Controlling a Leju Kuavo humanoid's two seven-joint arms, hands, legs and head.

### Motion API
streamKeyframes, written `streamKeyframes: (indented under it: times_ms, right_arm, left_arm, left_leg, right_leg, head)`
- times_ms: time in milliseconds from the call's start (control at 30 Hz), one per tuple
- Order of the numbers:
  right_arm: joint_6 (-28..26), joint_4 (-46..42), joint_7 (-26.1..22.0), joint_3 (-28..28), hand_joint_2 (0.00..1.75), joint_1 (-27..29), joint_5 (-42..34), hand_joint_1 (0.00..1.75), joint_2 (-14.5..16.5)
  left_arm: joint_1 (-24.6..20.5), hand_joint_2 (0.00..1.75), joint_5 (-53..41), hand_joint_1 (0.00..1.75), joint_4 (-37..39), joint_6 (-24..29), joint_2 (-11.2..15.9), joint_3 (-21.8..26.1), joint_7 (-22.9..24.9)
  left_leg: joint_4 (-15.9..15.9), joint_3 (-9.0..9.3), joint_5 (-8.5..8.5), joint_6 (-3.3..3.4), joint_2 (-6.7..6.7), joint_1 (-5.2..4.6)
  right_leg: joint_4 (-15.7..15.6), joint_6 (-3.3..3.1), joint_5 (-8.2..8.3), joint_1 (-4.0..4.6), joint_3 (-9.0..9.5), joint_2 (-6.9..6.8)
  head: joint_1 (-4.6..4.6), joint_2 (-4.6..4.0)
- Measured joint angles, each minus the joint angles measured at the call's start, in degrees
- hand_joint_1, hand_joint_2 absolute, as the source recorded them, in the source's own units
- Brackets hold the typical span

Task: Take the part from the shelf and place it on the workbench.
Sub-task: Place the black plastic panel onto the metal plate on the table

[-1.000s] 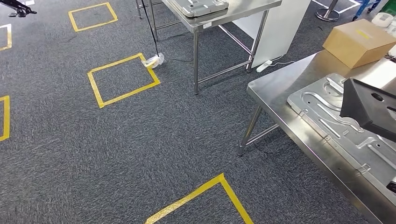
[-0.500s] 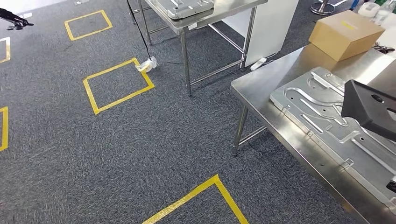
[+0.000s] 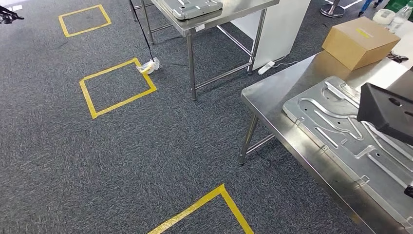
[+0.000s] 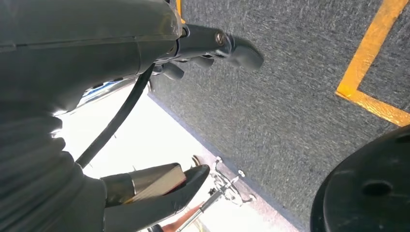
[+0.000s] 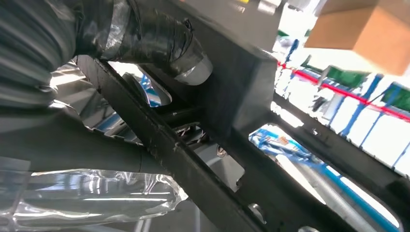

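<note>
The part (image 3: pixel 387 114) is a black angular bracket with a round hole, hanging at the right edge of the head view above the steel workbench (image 3: pixel 272 102). In the right wrist view my right hand (image 5: pixel 159 41) grips the part (image 5: pixel 232 96), its taped fingers wrapped over a black bar of it. A large embossed metal plate (image 3: pixel 336 131) lies on the workbench under the part. My left hand (image 4: pixel 145 43) hangs over the grey carpet with its fingers (image 4: pixel 232 46) spread away from the thumb and nothing in it.
A cardboard box (image 3: pixel 360 41) sits at the workbench's far end. Beyond stands a second steel table (image 3: pixel 229 12) carrying another metal plate (image 3: pixel 195 7), with a white panel (image 3: pixel 280 24) and a power strip (image 3: pixel 265 68) beside it. Yellow tape squares (image 3: pixel 117 85) mark the carpet.
The whole picture has shifted: the camera has turned, and the workbench now lies further left in view. The black part keeps its place at the right edge, still held.
</note>
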Motion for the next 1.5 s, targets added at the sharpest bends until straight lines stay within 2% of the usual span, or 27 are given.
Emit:
streamKeyframes:
  times_ms: [33, 67, 100, 133, 167, 200, 233, 267, 300, 367, 433, 467, 533, 567, 600, 633, 700, 733, 767, 900, 967, 1100, 1267, 1400, 1500]
  right_arm:
    - [0.16, 1.20, 0.04, 0.90, 1.75, -1.14, 0.33, 1.75, 0.32]
    - [0.24, 2.59, 0.12, 1.88, 1.75, -2.22, 0.72, 1.75, 0.69]
    - [0.23, 4.07, 0.24, 2.85, 1.75, -3.30, 1.18, 1.75, 1.10]
    - [0.09, 5.50, 0.44, 3.71, 1.75, -4.38, 1.67, 1.75, 1.50]
    - [-0.17, 6.98, 0.70, 4.50, 1.75, -5.61, 2.19, 1.75, 1.90]
    - [-0.55, 8.66, 1.05, 5.31, 1.75, -7.08, 2.73, 1.75, 2.43]
    - [-1.03, 10.64, 1.45, 6.19, 1.75, -8.59, 3.20, 1.75, 2.97]
    - [-1.47, 12.86, 1.78, 7.09, 1.75, -9.98, 3.52, 1.75, 3.52]
    - [-1.81, 15.18, 2.03, 7.92, 1.75, -11.16, 3.68, 1.75, 4.03]
    - [-2.12, 19.37, 2.19, 9.08, 1.75, -12.82, 3.50, 1.75, 4.68]
    - [-2.52, 23.14, 2.29, 9.74, 1.75, -14.35, 3.16, 1.75, 5.41]
    - [-2.92, 25.14, 2.27, 9.97, 1.75, -15.00, 2.98, 1.75, 5.97]
    - [-4.01, 29.35, 1.96, 10.41, 1.75, -15.96, 2.76, 1.75, 7.59]
    - [-4.54, 31.38, 1.66, 10.68, 1.75, -16.40, 2.74, 1.75, 8.56]
    - [-5.09, 33.35, 1.31, 11.03, 1.75, -16.88, 2.86, 1.75, 9.57]
    - [-5.70, 35.22, 0.94, 11.43, 1.75, -17.46, 3.06, 1.75, 10.57]
    - [-7.09, 38.91, 0.41, 12.34, 1.75, -18.95, 3.79, 1.75, 12.56]
    - [-7.80, 40.67, 0.32, 12.75, 1.75, -19.79, 4.19, 1.75, 13.51]
    - [-8.44, 42.44, 0.27, 13.18, 1.75, -20.57, 4.61, 1.75, 14.45]
    - [-9.79, 49.18, -0.23, 14.92, 1.75, -23.16, 5.97, 1.75, 17.57]
    - [-10.29, 52.34, -0.54, 15.55, 1.75, -24.41, 6.25, 1.75, 19.02]
    - [-11.24, 57.09, -1.20, 16.66, 0.00, -26.52, 6.80, 0.00, 21.22]
    - [-11.33, 59.89, -1.08, 18.35, 0.00, -28.60, 7.74, 0.00, 23.27]
    - [-10.94, 60.72, -0.86, 19.46, 0.00, -30.75, 8.31, 0.00, 23.99]
    - [-11.49, 60.63, -0.99, 20.20, 0.00, -32.08, 8.46, 0.00, 24.23]
  left_arm:
    - [-0.03, 1.75, -0.16, 0.00, -0.02, -0.01, 0.00, 0.00, 0.00]
    - [-0.08, 1.75, -0.30, 0.00, -0.04, -0.02, -0.01, 0.00, -0.01]
    - [-0.13, 1.75, -0.42, 0.00, -0.10, -0.03, -0.01, 0.00, -0.03]
    - [-0.15, 1.75, -0.47, 0.00, -0.17, -0.04, -0.01, 0.00, -0.05]
    - [-0.15, 1.75, -0.55, 0.00, -0.23, -0.04, -0.01, 0.00, -0.10]
    - [-0.14, 1.75, -0.69, 0.00, -0.28, -0.04, 0.04, 0.00, -0.14]
    - [-0.14, 1.75, -0.86, 0.00, -0.30, -0.06, 0.12, 0.00, -0.18]
    - [-0.19, 1.75, -1.08, 0.00, -0.32, -0.08, 0.18, 0.00, -0.24]
    - [-0.25, 1.75, -1.26, 0.00, -0.34, -0.10, 0.25, 0.00, -0.29]
    - [-0.37, 1.75, -1.43, 0.00, -0.45, -0.13, 0.31, 0.00, -0.48]
    - [-0.39, 1.75, -1.48, 0.00, -0.57, -0.19, 0.41, 0.00, -0.68]
    - [-0.38, 1.75, -1.49, 0.00, -0.61, -0.28, 0.49, 0.01, -0.78]
    - [-0.32, 1.75, -1.45, 0.00, -0.70, -0.64, 0.57, 0.06, -0.98]
    - [-0.30, 1.75, -1.43, 0.00, -0.75, -0.86, 0.65, 0.10, -1.04]
    - [-0.29, 1.75, -1.44, 0.00, -0.82, -1.05, 0.74, 0.13, -1.07]
    - [-0.29, 1.75, -1.46, 0.00, -0.91, -1.18, 0.88, 0.15, -1.07]
    - [-0.29, 1.75, -1.50, 0.00, -1.09, -1.25, 1.30, 0.21, -1.16]
    - [-0.28, 1.75, -1.52, 0.00, -1.15, -1.25, 1.51, 0.28, -1.28]
    - [-0.28, 1.75, -1.53, 0.00, -1.20, -1.25, 1.69, 0.38, -1.50]
    - [-0.32, 1.75, -1.63, 0.00, -1.63, -1.43, 1.92, 0.70, -2.61]
    - [-0.27, 1.75, -1.70, 0.00, -1.77, -1.67, 1.96, 0.89, -3.36]
    - [-0.19, 1.75, -1.75, 0.00, -2.01, -1.89, 1.97, 1.11, -4.78]
    - [-0.19, 1.75, -2.09, 0.00, -2.05, -0.75, 1.93, 1.32, -4.39]
    - [-0.20, 0.00, -1.74, 0.00, -2.05, -0.51, 1.95, 1.78, -3.76]
    - [-0.19, 0.00, -1.25, 0.00, -2.05, -1.06, 1.94, 2.38, -3.21]
  left_leg:
    - [-0.03, 0.22, -0.16, -0.03, 0.02, 0.06]
    - [0.04, 0.42, -0.41, -0.13, 0.01, 0.13]
    - [0.20, 0.62, -0.70, -0.30, -0.01, 0.22]
    - [0.49, 0.81, -1.05, -0.53, -0.02, 0.34]
    - [0.95, 0.94, -1.50, -0.83, -0.03, 0.46]
    - [1.46, 0.96, -1.99, -1.21, -0.04, 0.50]
    - [2.04, 0.93, -2.47, -1.60, -0.04, 0.53]
    - [2.49, 0.87, -2.87, -1.97, -0.04, 0.52]
    - [2.74, 0.80, -3.16, -2.31, -0.06, 0.50]
    - [3.10, 0.73, -3.64, -2.85, -0.10, 0.58]
    - [5.47, -0.31, -5.13, -3.36, -0.31, 0.70]
    - [8.41, -1.76, -6.63, -3.59, -0.41, 0.80]
    - [15.99, -6.08, -9.69, -3.84, -0.48, 0.96]
    - [18.75, -7.91, -10.21, -3.88, -0.48, 1.03]
    - [19.48, -8.79, -9.55, -3.84, -0.48, 1.08]
    - [18.02, -8.59, -7.82, -3.72, -0.49, 1.09]
    - [10.40, -5.62, -3.17, -3.24, -0.62, 1.07]
    - [6.98, -4.19, -1.57, -3.02, -0.69, 0.99]
    - [4.67, -3.22, -0.65, -2.88, -0.77, 0.97]
    - [3.55, -2.88, -0.27, -3.17, -0.98, 0.99]
    - [3.57, -2.88, -0.32, -3.02, -1.10, 0.97]
    - [3.57, -2.81, -0.43, -2.65, -1.17, 0.98]
    - [3.57, -2.69, -0.49, -2.43, -1.03, 1.01]
    - [3.57, -2.47, -0.53, -2.40, -0.77, 1.06]
    - [3.57, -2.42, -0.50, -2.38, -0.73, 1.09]
  right_leg:
    - [3.10, 0.35, -0.84, -0.24, -1.95, -0.05]
    - [4.85, 0.71, -0.73, -0.55, -3.34, -0.14]
    - [4.78, 1.08, 0.38, -0.88, -3.86, -0.27]
    - [2.50, 1.44, 2.45, -1.19, -3.21, -0.44]
    - [-1.19, 1.78, 4.83, -1.49, -1.79, -0.66]
    - [-4.42, 1.98, 6.39, -1.52, -0.37, -0.78]
    - [-6.86, 1.82, 7.27, -1.42, 0.71, -0.74]
    - [-8.03, 1.48, 7.35, -1.24, 1.25, -0.67]
    - [-8.01, 0.98, 6.94, -0.95, 1.31, -0.54]
    - [-8.11, 0.09, 6.76, -1.01, 1.49, -0.50]
    - [-8.23, -0.57, 6.69, -1.25, 1.80, -0.56]
    - [-8.27, -0.83, 6.63, -1.28, 1.92, -0.58]
    - [-8.25, -1.17, 6.40, -1.15, 2.07, -0.59]
    - [-8.24, -1.25, 6.27, -1.07, 2.17, -0.55]
    - [-8.24, -1.28, 6.13, -1.02, 2.30, -0.48]
    - [-8.24, -1.25, 5.96, -0.99, 2.51, -0.39]
    - [-8.25, -1.04, 5.56, -0.98, 3.09, -0.23]
    - [-8.25, -0.84, 5.38, -0.86, 3.30, -0.15]
    - [-8.24, -0.64, 5.24, -0.72, 3.41, -0.11]
    - [-8.65, -0.67, 5.17, -0.47, 3.66, -0.27]
    - [-9.00, -0.52, 5.24, -0.47, 3.89, -0.39]
    - [-9.48, -0.22, 5.35, -0.45, 4.21, -0.49]
    - [-9.70, 0.14, 5.52, -0.38, 4.35, -0.34]
    - [-9.75, 0.22, 5.57, -0.31, 4.49, -0.11]
    - [-9.74, 0.32, 5.63, -0.28, 4.51, -0.06]
  head:
    - [0.01, 0.00]
    - [0.01, 0.00]
    - [0.02, 0.00]
    - [0.02, 0.00]
    - [0.02, 0.00]
    - [0.02, 0.00]
    - [0.04, 0.01]
    - [0.04, 0.01]
    - [0.06, 0.01]
    - [0.06, 0.01]
    - [0.02, 0.01]
    - [-0.02, 0.01]
    - [-0.10, 0.00]
    - [-0.10, 0.00]
    - [-0.10, 0.00]
    - [-0.10, 0.00]
    - [-0.09, 0.00]
    - [-0.08, 0.00]
    - [-0.07, 0.00]
    - [-0.04, 0.01]
    - [-0.04, 0.01]
    - [-0.04, 0.00]
    - [-0.04, 0.00]
    - [-0.05, 0.00]
    - [-0.04, 0.00]
